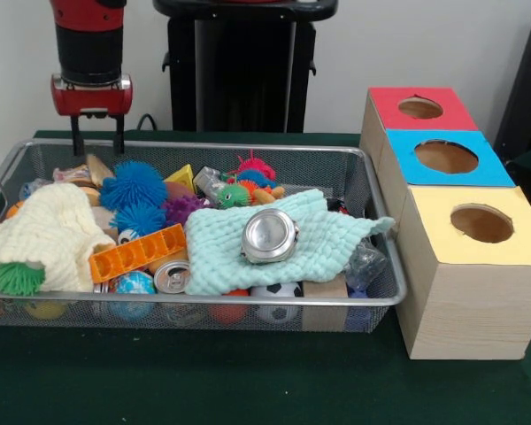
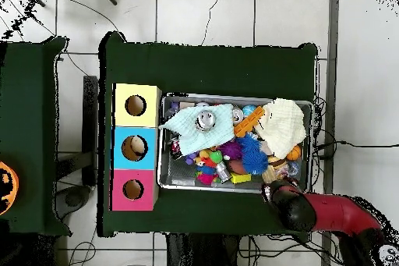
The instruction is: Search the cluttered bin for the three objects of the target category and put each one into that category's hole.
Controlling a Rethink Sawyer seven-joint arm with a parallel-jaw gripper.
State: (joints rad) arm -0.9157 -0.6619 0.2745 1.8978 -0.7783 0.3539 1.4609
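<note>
The wire mesh bin (image 1: 203,302) is full of clutter and also shows in the overhead view (image 2: 234,189). My gripper (image 1: 96,144) hangs open and empty just above the bin's far left corner, over its rim; in the overhead view the gripper (image 2: 274,191) is at the bin's lower right edge. The yellow-topped wooden box stands right of the bin, and its round hole (image 1: 482,223) is open and unblocked; the hole (image 2: 135,105) also shows from above. In the bin lie blue spiky balls (image 1: 133,183), a soda can (image 1: 172,276) and a silver round tin (image 1: 269,235).
A mint cloth (image 1: 323,235) and a cream cloth (image 1: 44,235) cover part of the clutter. An orange block (image 1: 137,252), a soccer ball (image 1: 277,290) and small toys lie around them. The blue-topped hole (image 1: 445,157) and red-topped hole (image 1: 420,108) lie behind the yellow one.
</note>
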